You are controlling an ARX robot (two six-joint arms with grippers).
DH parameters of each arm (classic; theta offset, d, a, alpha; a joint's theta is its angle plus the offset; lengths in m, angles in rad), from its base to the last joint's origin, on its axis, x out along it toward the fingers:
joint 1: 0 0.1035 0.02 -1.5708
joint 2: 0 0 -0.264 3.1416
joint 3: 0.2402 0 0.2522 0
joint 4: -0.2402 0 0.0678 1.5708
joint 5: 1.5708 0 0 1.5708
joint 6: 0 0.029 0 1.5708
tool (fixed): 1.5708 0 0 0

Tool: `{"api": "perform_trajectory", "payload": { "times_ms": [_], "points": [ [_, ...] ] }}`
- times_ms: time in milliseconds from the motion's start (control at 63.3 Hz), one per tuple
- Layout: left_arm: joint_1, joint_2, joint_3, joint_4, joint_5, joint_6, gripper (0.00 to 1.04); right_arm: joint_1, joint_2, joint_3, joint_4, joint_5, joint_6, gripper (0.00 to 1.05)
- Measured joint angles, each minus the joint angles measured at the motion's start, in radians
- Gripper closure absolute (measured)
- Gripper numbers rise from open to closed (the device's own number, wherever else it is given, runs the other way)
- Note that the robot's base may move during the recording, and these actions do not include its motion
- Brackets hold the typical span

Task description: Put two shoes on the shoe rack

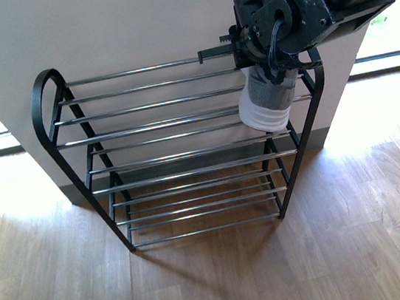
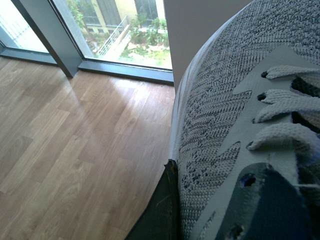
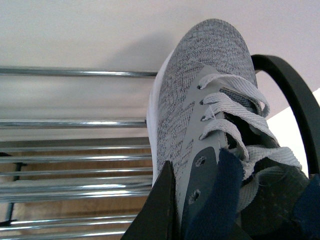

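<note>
while right gripper [image 1: 270,65] clamps one grey sneaker [image 1: 268,103] toe toward the wall at the upper right end of the shoe rack [image 1: 39,105], left gripper [image 2: 210,220] grips the other sneaker [image 2: 225,115], off near a window [image 2: 100,25]. likely step: placing first shoe. next: level it onto bars [image 1: 152,125], release.

I am in what looks like a home, in an entry or living area: a shoe rack [image 1: 137,71] stands against a plain white wall [image 1: 130,25] on a warm wood-plank floor [image 1: 218,282]. Beside me, floor-to-ceiling windows [image 2: 120,30] in dark frames look out on greenery [image 2: 147,47] and a neighbouring building [image 2: 112,10].
</note>
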Motion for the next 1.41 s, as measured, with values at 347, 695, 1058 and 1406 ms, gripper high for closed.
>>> {"api": "perform_trajectory", "payload": {
  "times_ms": [347, 695, 1058, 1406],
  "points": [
    [0.000, 0.000, 0.000, 0.000, 0.000, 0.000, 1.03, -0.023, 0.085, 0.146, -0.040, -0.018, -0.122, 1.03],
    [0.000, 0.000, 0.000, 0.000, 0.000, 0.000, 1.03, -0.032, 0.021, 0.043, 0.016, -0.093, -0.118, 0.68],
    [0.000, 0.000, 0.000, 0.000, 0.000, 0.000, 1.03, -0.017, -0.434, -0.430, 0.178, -0.303, -0.028, 0.12],
    [0.000, 0.000, 0.000, 0.000, 0.000, 0.000, 1.03, -0.034, -1.063, -0.965, 0.179, -0.512, 0.077, 0.09]
  ]
}}
